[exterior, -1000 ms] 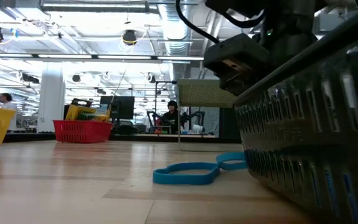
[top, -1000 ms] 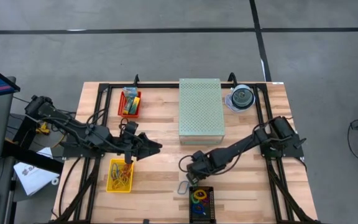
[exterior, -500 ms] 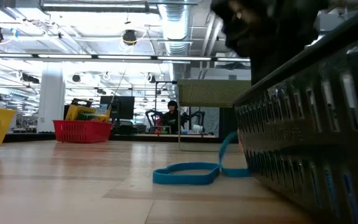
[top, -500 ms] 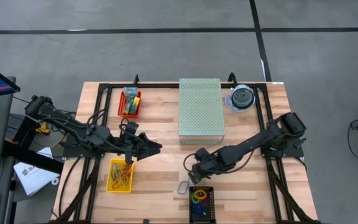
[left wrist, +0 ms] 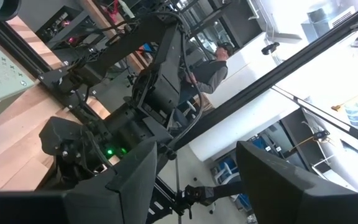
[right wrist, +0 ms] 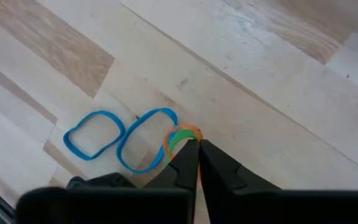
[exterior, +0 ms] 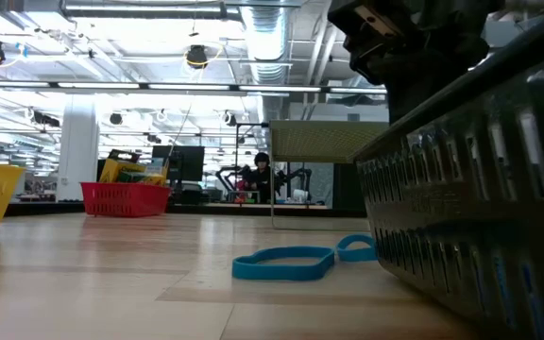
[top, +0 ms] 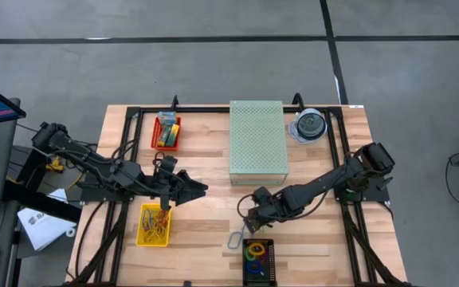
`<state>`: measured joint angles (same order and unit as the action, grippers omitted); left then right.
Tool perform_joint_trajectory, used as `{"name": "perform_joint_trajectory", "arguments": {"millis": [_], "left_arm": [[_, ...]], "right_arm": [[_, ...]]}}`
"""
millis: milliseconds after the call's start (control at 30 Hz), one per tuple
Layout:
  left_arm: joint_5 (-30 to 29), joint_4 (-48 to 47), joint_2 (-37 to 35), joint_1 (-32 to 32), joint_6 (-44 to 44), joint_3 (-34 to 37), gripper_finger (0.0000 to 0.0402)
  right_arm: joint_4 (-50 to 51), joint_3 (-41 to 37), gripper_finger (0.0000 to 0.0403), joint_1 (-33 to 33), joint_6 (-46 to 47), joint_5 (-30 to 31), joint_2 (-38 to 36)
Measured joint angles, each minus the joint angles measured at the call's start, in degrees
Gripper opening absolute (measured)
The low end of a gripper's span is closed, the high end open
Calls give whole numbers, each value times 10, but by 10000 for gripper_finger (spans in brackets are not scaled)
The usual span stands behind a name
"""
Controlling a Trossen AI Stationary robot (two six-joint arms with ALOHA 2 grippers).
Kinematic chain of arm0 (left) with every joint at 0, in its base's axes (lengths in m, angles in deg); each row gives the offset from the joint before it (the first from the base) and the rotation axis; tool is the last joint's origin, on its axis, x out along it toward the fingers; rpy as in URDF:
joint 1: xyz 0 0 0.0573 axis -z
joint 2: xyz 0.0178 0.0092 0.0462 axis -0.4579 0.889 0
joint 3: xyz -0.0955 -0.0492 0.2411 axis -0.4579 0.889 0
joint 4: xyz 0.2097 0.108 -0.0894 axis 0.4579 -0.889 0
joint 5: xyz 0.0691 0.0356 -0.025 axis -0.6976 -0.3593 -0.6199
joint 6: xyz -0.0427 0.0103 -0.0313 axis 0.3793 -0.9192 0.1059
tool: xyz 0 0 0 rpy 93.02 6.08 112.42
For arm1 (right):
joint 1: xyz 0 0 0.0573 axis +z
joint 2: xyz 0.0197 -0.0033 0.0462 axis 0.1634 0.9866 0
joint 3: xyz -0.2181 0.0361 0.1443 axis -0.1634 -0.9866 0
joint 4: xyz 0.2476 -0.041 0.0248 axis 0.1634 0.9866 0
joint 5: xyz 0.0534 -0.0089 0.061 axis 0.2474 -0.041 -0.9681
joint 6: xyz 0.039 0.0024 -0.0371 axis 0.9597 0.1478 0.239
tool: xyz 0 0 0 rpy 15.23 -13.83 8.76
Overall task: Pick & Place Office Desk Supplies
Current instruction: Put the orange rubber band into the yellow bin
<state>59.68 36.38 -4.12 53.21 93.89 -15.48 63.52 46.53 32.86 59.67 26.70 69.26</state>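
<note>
Two blue rubber bands (right wrist: 92,134) (right wrist: 145,140) lie flat on the wooden table, just ahead of the black tray (top: 257,259) that holds more coloured bands. My right gripper (right wrist: 194,149) hangs above them, pointing steeply down, shut, with a small orange and green band loop (right wrist: 180,135) at its tips. In the low view the blue bands (exterior: 286,264) lie beside the tray wall (exterior: 480,189). My left gripper (top: 202,190) waits open and level above the table's left half, nothing between its fingers. My right gripper pinches the orange and green rubber bands (right wrist: 182,138) between its two fingertips (right wrist: 188,158), coming from above and slanting down. A short loop of them sticks out at the tips. Whether the loop still touches the table I cannot tell.
A yellow basket (top: 154,225) with bands stands near the left front. A red basket (top: 166,131) with crayon boxes is at the far left. The pale green perforated box (top: 256,142) fills the far middle, a clear disc case (top: 309,126) beside it.
My right gripper has risen above the blue bands. Half a second ago one end of the blue band nearest the tray was pulled up off the table; it has now fallen back and lies flat.
</note>
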Motion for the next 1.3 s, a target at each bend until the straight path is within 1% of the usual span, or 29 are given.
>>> {"name": "perform_joint_trajectory", "arguments": {"millis": [100, 333, 433, 533, 667, 767, 833, 900, 1033, 1300], "left_arm": [[0, 1, 0, 0, 0, 0, 214], [0, 1, 0, 0, 0, 0, 214], [0, -2, 0, 0, 0, 0, 214], [0, -2, 0, 0, 0, 0, 214], [0, -2, 0, 0, 0, 0, 214], [0, -1, 0, 0, 0, 0, 214], [0, 2, 0, 0, 0, 0, 214], [0, 2, 0, 0, 0, 0, 214], [0, 3, 0, 0, 0, 0, 214], [0, 8, 0, 0, 0, 0, 214]], "right_arm": [[4, 0, 35, 5, 3, 2, 0], [67, 0, 108, 10, 38, 15, 0], [65, 0, 138, 9, 38, 16, 0], [64, 0, 157, 9, 38, 15, 0], [67, -10, 160, 2, 41, 11, 11], [43, -20, 154, -10, 41, -1, 19], [59, -27, 150, -15, 38, -3, 24], [36, -24, 146, -21, 30, -8, 33], [26, -25, 139, -25, 14, -24, 55], [57, -25, 129, -20, 22, -25, 77]]}}
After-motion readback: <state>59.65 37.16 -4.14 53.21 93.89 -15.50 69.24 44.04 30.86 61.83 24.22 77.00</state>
